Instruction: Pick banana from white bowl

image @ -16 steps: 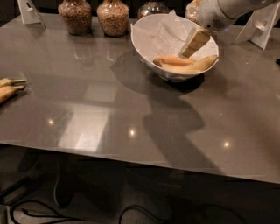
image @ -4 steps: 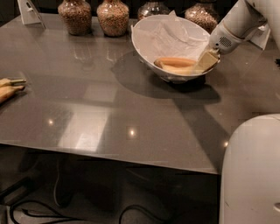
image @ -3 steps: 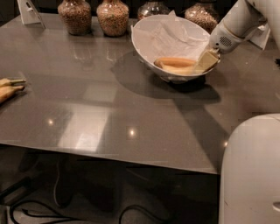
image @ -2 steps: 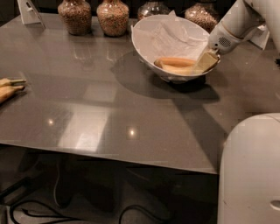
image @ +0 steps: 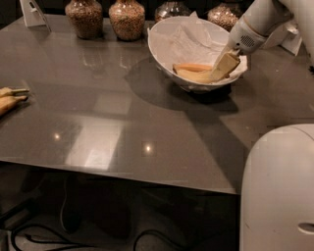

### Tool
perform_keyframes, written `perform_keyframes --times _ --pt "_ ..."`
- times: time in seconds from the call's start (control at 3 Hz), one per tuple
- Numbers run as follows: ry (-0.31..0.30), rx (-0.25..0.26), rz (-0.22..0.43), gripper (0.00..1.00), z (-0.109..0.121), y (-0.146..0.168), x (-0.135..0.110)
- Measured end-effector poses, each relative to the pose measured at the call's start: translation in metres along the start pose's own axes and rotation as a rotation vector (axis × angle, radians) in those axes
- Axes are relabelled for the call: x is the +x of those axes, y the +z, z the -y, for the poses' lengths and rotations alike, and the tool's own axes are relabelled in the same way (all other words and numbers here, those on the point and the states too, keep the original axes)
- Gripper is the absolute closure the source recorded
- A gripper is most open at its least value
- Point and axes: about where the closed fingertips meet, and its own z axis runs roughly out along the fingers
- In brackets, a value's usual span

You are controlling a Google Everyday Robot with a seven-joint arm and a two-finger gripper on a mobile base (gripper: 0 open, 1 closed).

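Observation:
The white bowl (image: pixel 164 46), lined with crumpled white paper, stands at the back right of the grey table. Two bananas lie in its near right part: the pale yellow banana (image: pixel 194 75) in front and a darker orange-brown one (image: pixel 190 67) just behind it. My gripper (image: pixel 223 67) reaches down from the upper right on its white arm. It sits at the bowl's right rim, on the right end of the pale banana. That end of the banana is hidden behind it.
Several grain jars (image: pixel 126 18) line the table's back edge. A white card stand (image: pixel 32 12) is at the back left. Bananas with greyish stems (image: pixel 10 98) lie at the left edge. My white body (image: pixel 279 191) fills the lower right corner.
Since 5.3 s ago the gripper has shifted from the bowl's middle to its right rim, and my body has come into view. Over the last second the gripper has moved slightly left.

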Motion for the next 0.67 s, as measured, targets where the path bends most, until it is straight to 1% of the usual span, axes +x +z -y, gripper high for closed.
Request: perform_keyframes --times 0.33,0.67 --pt "-0.030 0.024 0.026 1.00 0.001 -0.011 -0.013" --pt "-0.055 0.085 0.079 1.00 0.006 -0.035 -0.022"
